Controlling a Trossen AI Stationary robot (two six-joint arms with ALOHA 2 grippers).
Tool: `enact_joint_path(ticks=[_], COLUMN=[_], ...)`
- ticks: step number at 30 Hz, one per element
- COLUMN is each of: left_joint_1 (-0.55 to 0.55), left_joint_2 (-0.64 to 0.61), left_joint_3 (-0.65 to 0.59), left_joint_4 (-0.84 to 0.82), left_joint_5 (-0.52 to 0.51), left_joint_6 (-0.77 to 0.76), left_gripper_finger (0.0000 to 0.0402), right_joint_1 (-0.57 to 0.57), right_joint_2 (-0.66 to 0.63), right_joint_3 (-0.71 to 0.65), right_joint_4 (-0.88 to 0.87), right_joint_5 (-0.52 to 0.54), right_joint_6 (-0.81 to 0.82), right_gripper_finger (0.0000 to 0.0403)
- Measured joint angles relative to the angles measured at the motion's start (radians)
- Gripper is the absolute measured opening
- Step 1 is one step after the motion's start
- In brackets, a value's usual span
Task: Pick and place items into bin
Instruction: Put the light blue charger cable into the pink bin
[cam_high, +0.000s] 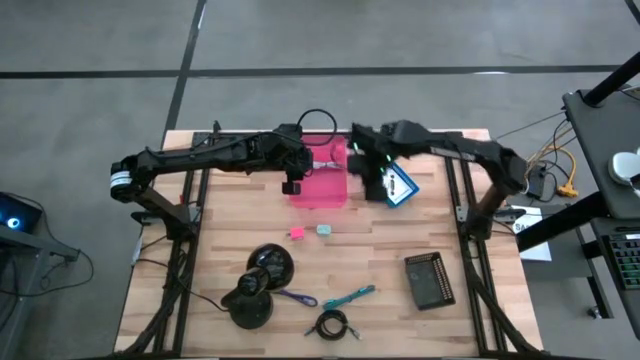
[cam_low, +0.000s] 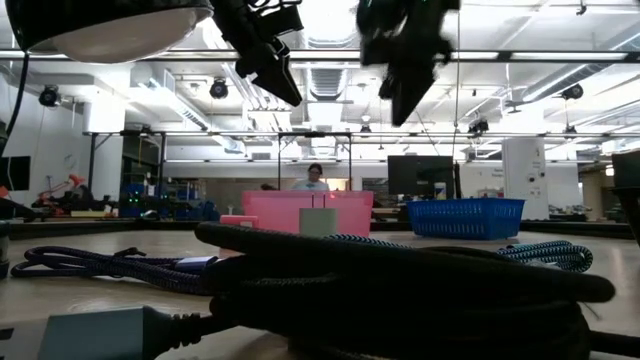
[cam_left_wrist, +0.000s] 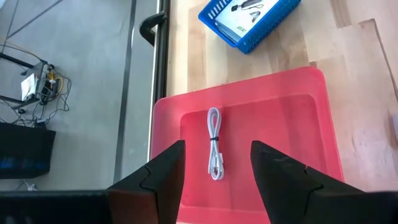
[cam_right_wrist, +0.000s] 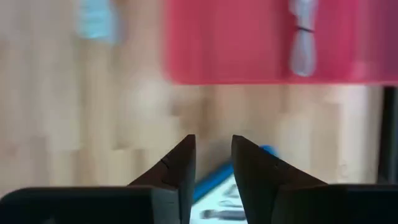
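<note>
The pink bin (cam_high: 322, 186) sits at the table's far middle with a white bundled cable (cam_left_wrist: 214, 151) lying in it. My left gripper (cam_left_wrist: 214, 171) hovers open above the bin's left part (cam_high: 290, 183). My right gripper (cam_right_wrist: 213, 155) hangs narrowly open and empty above the table between the bin and a blue basket (cam_high: 401, 186). On the table lie the pink cube (cam_high: 297, 233), pale teal cube (cam_high: 324, 230), purple bundled cable, teal bundled cable and black coiled cable (cam_high: 333, 324). I see no green stick or silver piece.
A large black object with two round parts (cam_high: 260, 282) stands near the table's near left. A black perforated tray (cam_high: 430, 280) lies at the near right. The blue basket (cam_left_wrist: 249, 18) holds a card. In the low view a dark cable (cam_low: 380, 270) fills the foreground.
</note>
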Motion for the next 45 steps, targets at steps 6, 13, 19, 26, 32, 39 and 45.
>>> enact_joint_path(ticks=[6, 13, 19, 26, 32, 39, 45], left_joint_1=[0.000, 0.000, 0.000, 0.000, 0.000, 0.000, 0.000], left_joint_2=[0.000, 0.000, 0.000, 0.000, 0.000, 0.000, -0.001], left_joint_3=[-0.001, -0.002, -0.005, 0.000, -0.003, -0.005, -0.005], left_joint_4=[0.012, 0.007, 0.008, 0.022, 0.023, 0.024, 0.024], left_joint_5=[0.000, 0.000, 0.000, 0.000, 0.000, -0.001, -0.002], left_joint_6=[0.000, 0.000, 0.000, 0.000, 0.000, 0.000, 0.000], left_gripper_finger=[0.0167, 0.0167, 0.0167, 0.0167, 0.0167, 0.0167, 0.0167], right_joint_1=[0.248, 0.494, 0.606, 0.651, 0.680, 0.739, 0.787], right_joint_2=[-0.171, -0.298, -0.311, -0.267, -0.196, -0.084, 0.006], right_joint_3=[-0.154, -0.318, -0.418, -0.521, -0.556, -0.532, -0.481], right_joint_4=[0.078, 0.247, 0.378, 0.527, 0.567, 0.616, 0.615], right_joint_5=[0.000, 0.002, 0.049, 0.111, 0.109, 0.102, 0.097], right_joint_6=[0.013, 0.104, 0.128, 0.164, 0.282, 0.344, 0.395], right_gripper_finger=[0.0088, 0.0073, 0.0068, 0.0123, 0.0190, 0.0223, 0.0226])
